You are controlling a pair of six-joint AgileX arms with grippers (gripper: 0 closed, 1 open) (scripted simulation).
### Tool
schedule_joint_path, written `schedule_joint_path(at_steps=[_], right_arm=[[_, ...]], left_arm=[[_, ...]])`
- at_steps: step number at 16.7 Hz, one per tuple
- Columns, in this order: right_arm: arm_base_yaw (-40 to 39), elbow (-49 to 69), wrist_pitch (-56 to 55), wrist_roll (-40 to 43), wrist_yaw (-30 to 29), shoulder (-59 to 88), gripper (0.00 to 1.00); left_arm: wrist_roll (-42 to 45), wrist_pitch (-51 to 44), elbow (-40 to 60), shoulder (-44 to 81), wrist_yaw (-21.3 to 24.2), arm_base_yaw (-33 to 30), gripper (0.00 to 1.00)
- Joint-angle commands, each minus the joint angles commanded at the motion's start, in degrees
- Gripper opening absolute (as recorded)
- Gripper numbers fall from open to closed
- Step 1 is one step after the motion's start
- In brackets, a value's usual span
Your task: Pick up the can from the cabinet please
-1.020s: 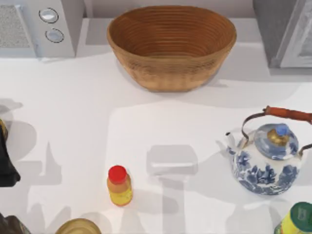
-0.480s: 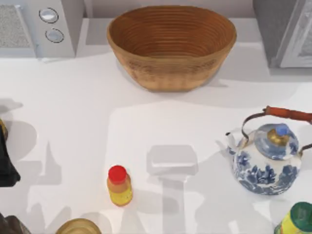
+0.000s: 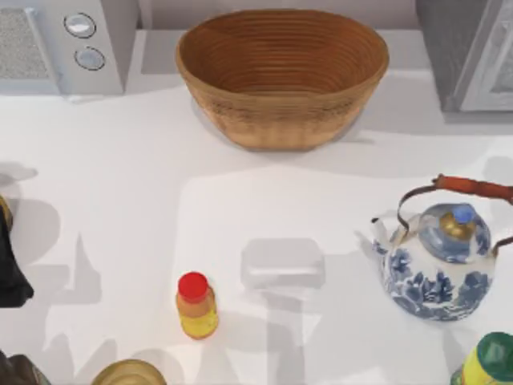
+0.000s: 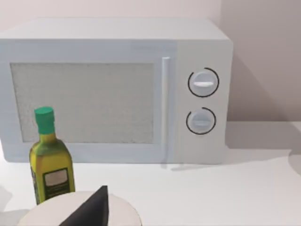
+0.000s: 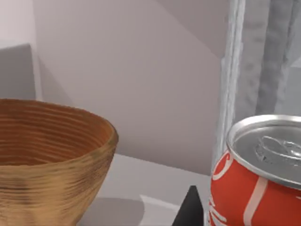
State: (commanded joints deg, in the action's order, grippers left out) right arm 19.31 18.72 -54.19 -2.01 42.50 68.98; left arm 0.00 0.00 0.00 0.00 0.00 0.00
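The can [image 5: 256,179] is red with a white stripe and a silver top, and it looms close in the right wrist view. It stands in front of the grey cabinet [image 5: 263,56], whose pale door edge [image 5: 230,75] rises just behind it. A dark part of my right gripper [image 5: 190,209] shows right beside the can's side. In the top view the cabinet [image 3: 469,56] sits at the back right corner. My left arm [image 3: 12,273] is parked at the left edge, and a dark part of my left gripper [image 4: 91,212] shows in the left wrist view.
A wicker basket [image 3: 282,76] stands at the back middle and a microwave [image 3: 64,44] at the back left. A blue-and-white kettle [image 3: 437,261] sits at the right, a red-capped bottle [image 3: 195,305] at front middle, and a green-capped bottle [image 3: 489,365] at front right. An oil bottle [image 4: 51,160] stands before the microwave.
Nothing on the table has moved. The shadows at the right have shifted, and a new one now falls near the kettle's handle at the right edge.
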Motion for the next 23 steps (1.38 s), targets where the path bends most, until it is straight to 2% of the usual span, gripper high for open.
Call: schedule_joint_path(at_steps=[6,11,15,23], right_arm=[[9.3,9.5,-26.6,-1.0,20.6,36.4,0.00],[14.8,14.6,-41.5,-1.4,32.4,56.8,0.00],[16.8,16.1,-46.0,-1.6,36.0,62.6,0.00],[14.6,17.6,-45.4,-3.1,35.2,65.9,0.00]], left_arm=[[0.0,0.0,0.0,0.0,0.0,0.0,1.00],[0.0,0.0,0.0,0.0,0.0,0.0,1.00],[0.0,0.0,0.0,0.0,0.0,0.0,1.00],[0.0,0.0,0.0,0.0,0.0,0.0,1.00]])
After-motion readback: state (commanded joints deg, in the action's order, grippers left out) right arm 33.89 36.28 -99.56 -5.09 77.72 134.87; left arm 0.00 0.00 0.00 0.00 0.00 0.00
